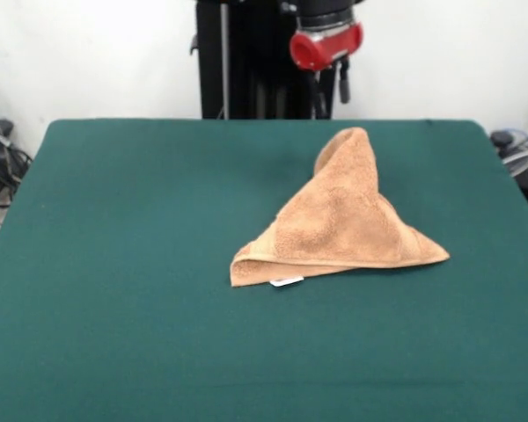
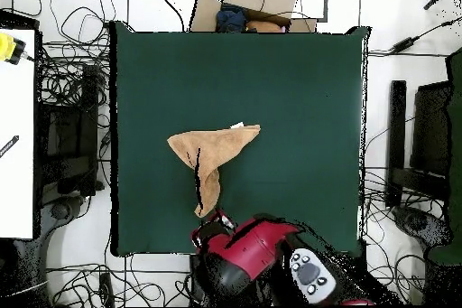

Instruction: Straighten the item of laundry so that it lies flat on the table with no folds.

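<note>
Table: a large surface covered in dark green felt-like cloth (image 1: 114, 264); in the overhead view it fills the middle of the picture (image 2: 298, 97).
Towel: a tan terry-cloth towel (image 1: 348, 229) lies right of centre in the front view, on the far half of the table. It is folded over itself into a rough triangle, with one wide edge toward the near side and a narrow tip pointing toward the far edge. The overhead view shows the same towel (image 2: 217, 153) with the tip running toward the robot's base.
Label: a small white label (image 1: 287, 281) shows at the near edge of the towel, toward its left corner.
Gripper: the red and black gripper (image 1: 331, 83) hangs above the far edge of the table, just beyond the towel's tip and apart from it. It is open.
Surroundings: tangled cables (image 2: 68, 79) lie on the floor beside the table.
</note>
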You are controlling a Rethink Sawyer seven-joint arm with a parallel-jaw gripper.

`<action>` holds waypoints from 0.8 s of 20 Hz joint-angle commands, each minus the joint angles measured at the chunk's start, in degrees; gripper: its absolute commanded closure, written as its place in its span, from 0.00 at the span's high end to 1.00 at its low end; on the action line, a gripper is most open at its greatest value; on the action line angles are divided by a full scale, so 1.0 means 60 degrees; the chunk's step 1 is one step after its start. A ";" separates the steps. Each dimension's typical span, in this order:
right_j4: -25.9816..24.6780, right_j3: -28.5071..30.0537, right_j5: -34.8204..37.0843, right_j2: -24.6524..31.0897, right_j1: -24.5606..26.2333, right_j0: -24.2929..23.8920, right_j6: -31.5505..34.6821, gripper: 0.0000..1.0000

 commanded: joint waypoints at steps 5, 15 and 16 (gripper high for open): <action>0.0886 -0.2070 -0.2828 -0.2532 0.2654 0.2057 0.1750 1.00; 0.1294 -0.2570 -0.2857 -0.2222 0.3636 0.1528 0.1483 1.00; 0.1361 -0.2453 -0.2907 -0.2234 0.3589 0.1479 0.1533 1.00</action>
